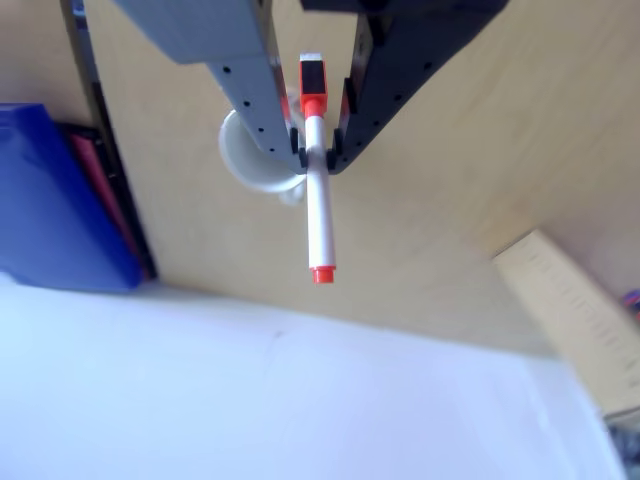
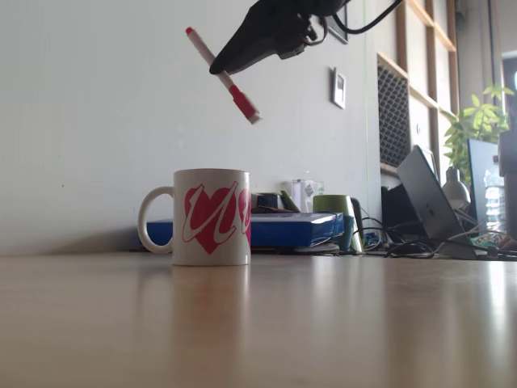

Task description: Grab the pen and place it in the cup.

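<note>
The pen (image 2: pixel 221 73) hangs tilted, clamped in the jaws high above the cup (image 2: pixel 212 217).

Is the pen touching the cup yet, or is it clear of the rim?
Apart. The fixed view shows the pen held tilted in the end effector, with bare wall between its lower end and the cup rim.

Soft daylight, no hard shadows. Fixed view: pale sheen along the wooden tabletop (image 2: pixel 323 323), foreground out of focus, bg clutter dim. Other view: overall blur, washed-out bluish-white wall area (image 1: pixel 300 400), edges smeared.
</note>
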Robot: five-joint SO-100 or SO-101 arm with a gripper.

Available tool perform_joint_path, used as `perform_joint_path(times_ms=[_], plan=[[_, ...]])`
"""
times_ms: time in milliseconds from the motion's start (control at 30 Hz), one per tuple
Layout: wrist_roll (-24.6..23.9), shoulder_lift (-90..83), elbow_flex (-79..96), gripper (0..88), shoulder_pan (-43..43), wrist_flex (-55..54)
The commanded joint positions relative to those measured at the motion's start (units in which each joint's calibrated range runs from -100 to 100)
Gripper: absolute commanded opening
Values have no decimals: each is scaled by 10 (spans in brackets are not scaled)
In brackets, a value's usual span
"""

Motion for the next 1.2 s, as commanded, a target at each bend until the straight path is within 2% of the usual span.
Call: perform_joint_path(times_ms=[0,267,567,900,1167], plan=[[-2,-18,51,11,28,-151],[-23,-17,143,11,47,-332],[-73,47,180,11,38,-416],[-77,166,179,11,45,-536],[-78,216,172,18,62,-545]])
